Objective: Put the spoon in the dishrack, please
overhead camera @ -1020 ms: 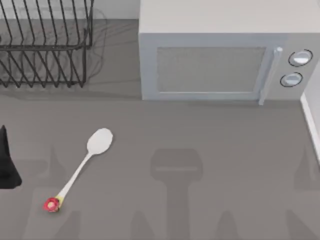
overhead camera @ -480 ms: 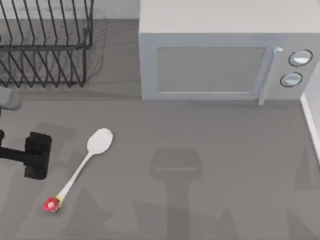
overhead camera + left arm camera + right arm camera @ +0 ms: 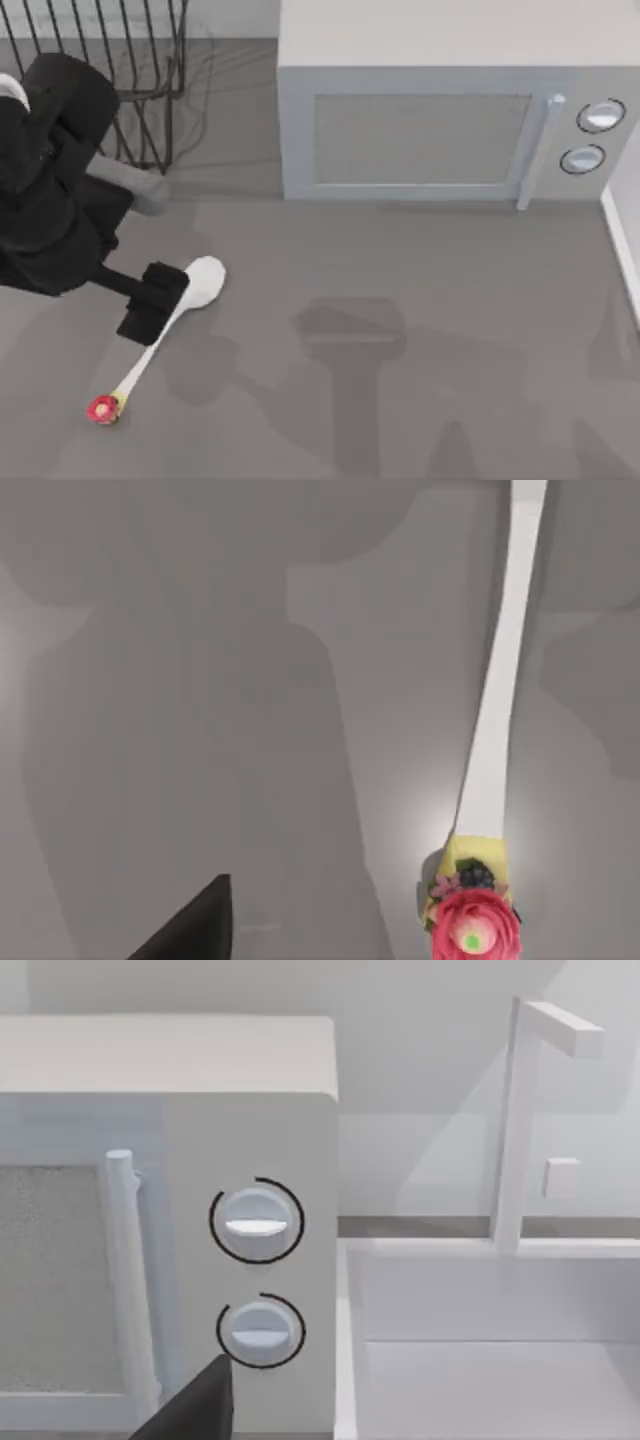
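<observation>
Left claw (image 3: 152, 302) hovers over spoon (image 3: 196, 284) handle.

white spoon (image 3: 190, 297), black dishrack (image 3: 150, 90), grey table (image 3: 450, 300)

The left arm (image 3: 50, 200) is bulky matte black with a pale grey cylindrical segment near its boxy black end effector (image 3: 152, 302)

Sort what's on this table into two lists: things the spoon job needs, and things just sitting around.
Needed for the job:
- spoon, lying flat on the table
- dishrack, at the back left
- left gripper, over the spoon's handle near the bowl

Just sitting around:
- microwave, door shut, at the back
- sink, right of the microwave
</observation>
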